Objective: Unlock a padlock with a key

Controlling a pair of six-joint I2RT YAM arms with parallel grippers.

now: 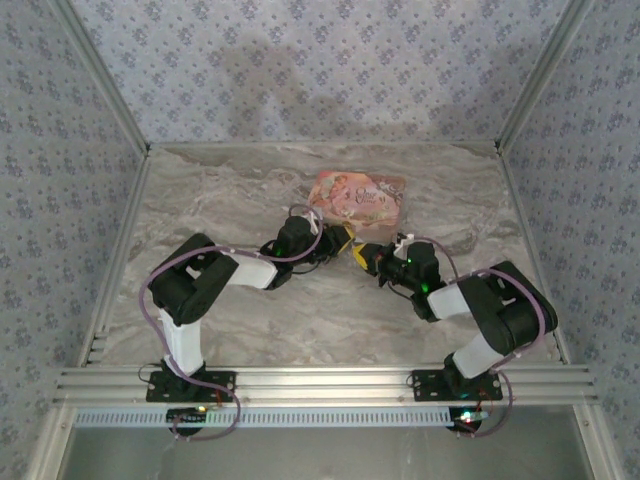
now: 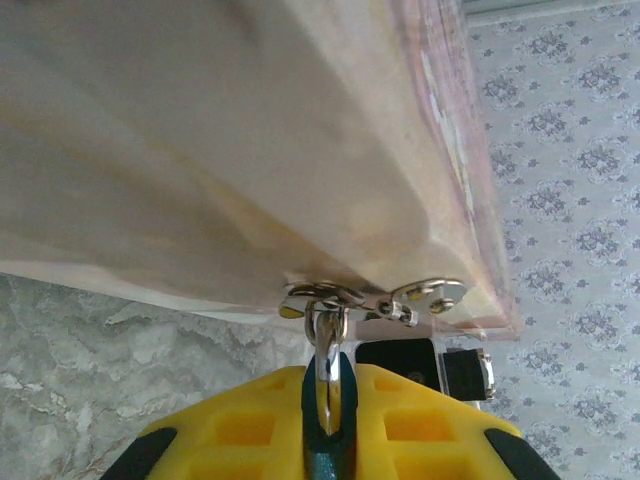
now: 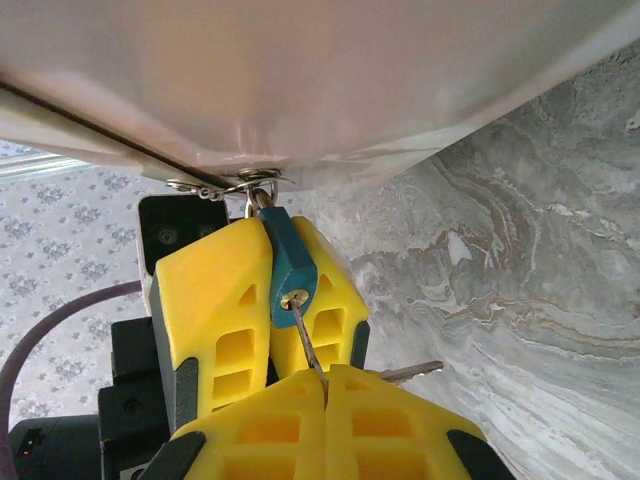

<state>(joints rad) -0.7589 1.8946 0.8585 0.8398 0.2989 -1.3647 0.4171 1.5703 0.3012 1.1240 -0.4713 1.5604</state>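
Right gripper pinches key, tip in padlock keyhole; left gripper clamps padlock. Insertion step; next likely push home, twist.

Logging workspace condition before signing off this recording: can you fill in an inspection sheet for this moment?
Surface: grey marbled tabletop, no spills seen.
Job's things: padlock held up between both tools; key with its tip at the padlock's brass keyhole; cannot tell whether the shackle has released.
Clutter: pink box just behind the tools; metal hasp hooked by the shackle.
Tools: left tool shut on the padlock; right tool shut on the key.
Cables: purple cable looped along each arm, no snag seen.
Surroundings: patterned walls; aluminium rail at the near edge.
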